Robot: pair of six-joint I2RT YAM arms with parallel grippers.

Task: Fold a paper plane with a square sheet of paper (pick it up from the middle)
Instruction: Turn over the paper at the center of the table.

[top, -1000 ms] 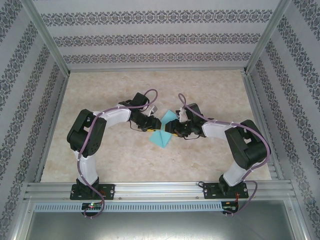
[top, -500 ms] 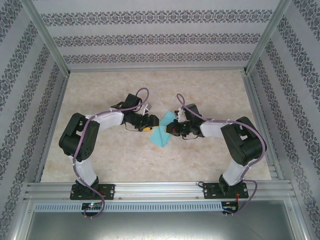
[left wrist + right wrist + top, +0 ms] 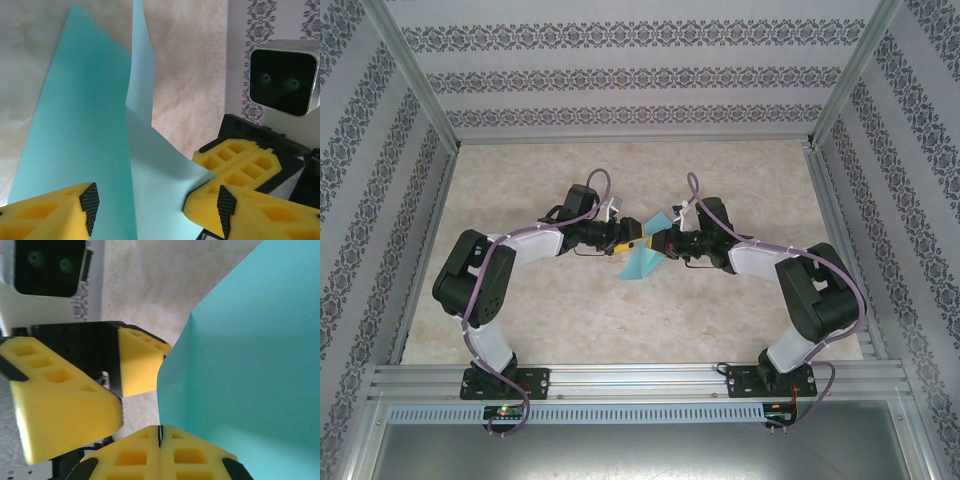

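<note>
Two pairs of fingers are meeting above the middle of the tabletop (image 3: 520,320), with the sheet of paper (image 3: 642,262) between them. The right fingers (image 3: 195,457) are pressing together on one edge of the sheet. The left fingers (image 3: 55,215) are standing apart, straddling a raised fold without gripping it. On so thin a hold, the paper is likely risking a slip or a tear if either arm pulls sideways. A left pinch landing off the fold would probably be setting a crooked crease. From above, the sheet's long axis is running diagonally, far-right to near-left, with a corner pointing near-left. Whether that corner is touching the tabletop I cannot tell.
</note>
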